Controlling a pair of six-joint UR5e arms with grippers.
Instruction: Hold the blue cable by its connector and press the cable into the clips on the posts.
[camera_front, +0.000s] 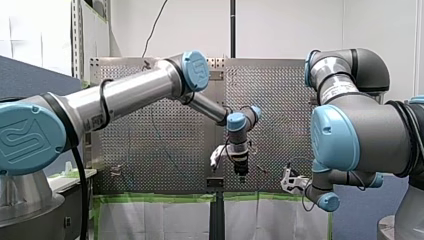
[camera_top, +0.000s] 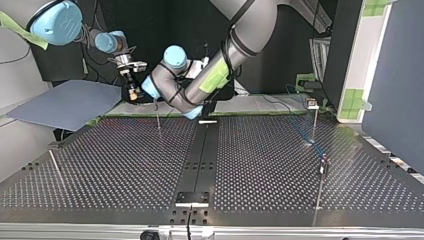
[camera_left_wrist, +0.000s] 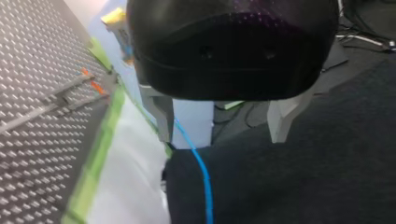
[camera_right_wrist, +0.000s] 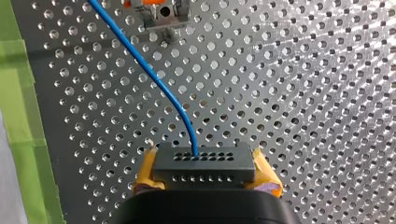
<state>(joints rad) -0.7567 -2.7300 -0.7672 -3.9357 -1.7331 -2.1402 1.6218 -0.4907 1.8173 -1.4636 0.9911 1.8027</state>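
Right gripper (camera_right_wrist: 206, 159): clamped on the connector, one yellow pad (camera_right_wrist: 145, 173) against each end of it.
Connector (camera_right_wrist: 204, 171): dark grey block with rows of small holes, held crosswise between the pads, above the perforated table (camera_right_wrist: 303, 93).
Blue cable (camera_right_wrist: 140, 60): leaves the connector's hole-bearing face, bends, and runs ahead of the right gripper, passing just beside a clip.
Clip (camera_right_wrist: 161, 11): metal and orange piece on the table, ahead of the right gripper; whether the cable sits in it cannot be told.
Left gripper (camera_left_wrist: 223, 127): black body, metal fingers (camera_left_wrist: 163, 114) spread apart, holding nothing.
Cable at left gripper: in the left wrist view the blue line passes close inside one finger and runs on over a dark surface; contact with the finger cannot be told.
Arm placement: in the front view my left arm reaches to the middle of the table, wrist pointing down; my right arm is folded low at the view's right.
Green tape (camera_right_wrist: 23, 116): strip along the table's edge, beside the right gripper.
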